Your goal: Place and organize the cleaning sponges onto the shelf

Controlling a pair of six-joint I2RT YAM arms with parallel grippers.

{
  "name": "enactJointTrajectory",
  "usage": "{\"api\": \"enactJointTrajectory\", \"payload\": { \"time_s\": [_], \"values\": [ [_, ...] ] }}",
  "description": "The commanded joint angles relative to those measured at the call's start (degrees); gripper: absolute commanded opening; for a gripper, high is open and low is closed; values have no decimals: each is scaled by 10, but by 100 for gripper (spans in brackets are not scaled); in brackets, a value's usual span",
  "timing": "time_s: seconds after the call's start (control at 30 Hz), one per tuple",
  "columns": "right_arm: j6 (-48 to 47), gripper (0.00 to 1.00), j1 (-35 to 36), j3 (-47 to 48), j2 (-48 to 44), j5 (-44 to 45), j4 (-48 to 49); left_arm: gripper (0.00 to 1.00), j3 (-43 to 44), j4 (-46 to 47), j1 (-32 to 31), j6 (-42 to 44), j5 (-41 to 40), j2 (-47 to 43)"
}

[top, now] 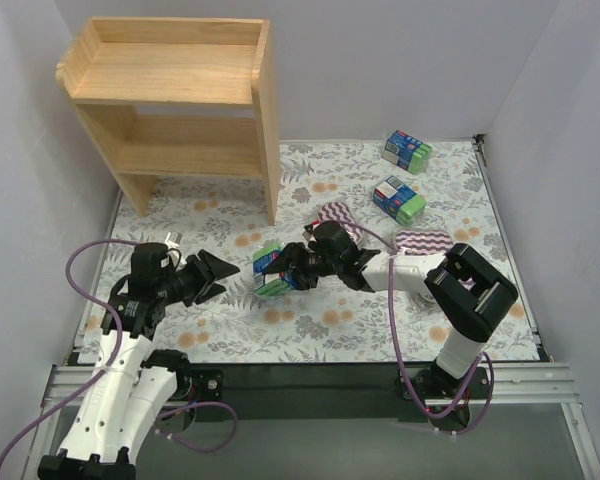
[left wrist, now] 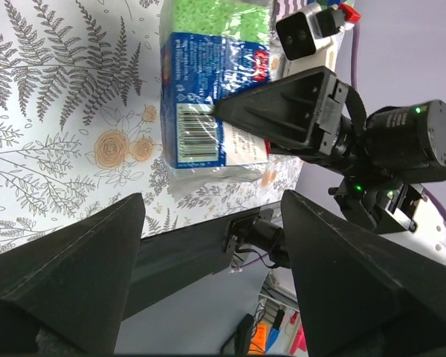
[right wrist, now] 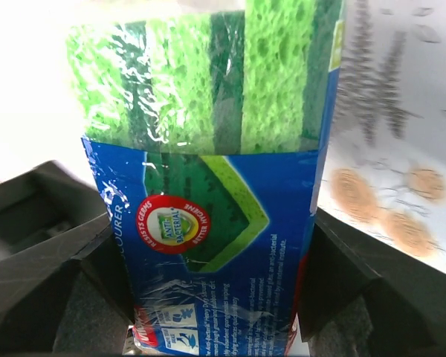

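Contact is made on two opposite sides of a blue-and-green sponge pack (right wrist: 212, 223) by the right gripper (right wrist: 215, 312), whose jaws are closed to the pack's width. The pack is held upright over the flowered mat (top: 330, 320), near the middle of the table. In the left wrist view the same pack is seen with its barcode turned toward the left gripper (left wrist: 208, 275), which is spread wide, grasps nothing and is set near the pack without touching it. A second pack (top: 398, 198) and a third pack (top: 407, 150) are laid on the far right of the mat, well apart from the shelf (top: 170, 85), which is stood in the far left corner. One purple zigzag pad (top: 423, 240) is laid just beside the right arm, and another pad (top: 335, 213) is partly covered by that arm's wrist. Every sponge seen is off the shelf. The bottom of the held pack is cut off in the right wrist view, so whether it touches the mat cannot be told.
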Motion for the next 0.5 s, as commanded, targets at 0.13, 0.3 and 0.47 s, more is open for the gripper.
{"api": "enactJointTrajectory", "payload": {
  "time_s": [0.13, 0.3, 0.47],
  "values": [
    [95, 63, 1, -54, -17, 9, 122, 65, -42, 10, -15, -11, -29, 67],
    [97, 64, 2, -58, -9, -12, 158, 63, -61, 94, -33, -22, -35, 109],
    [98, 64, 2, -59, -9, -14, 164, 63, -62, 189, -83, -59, -31, 154]
  ]
}}
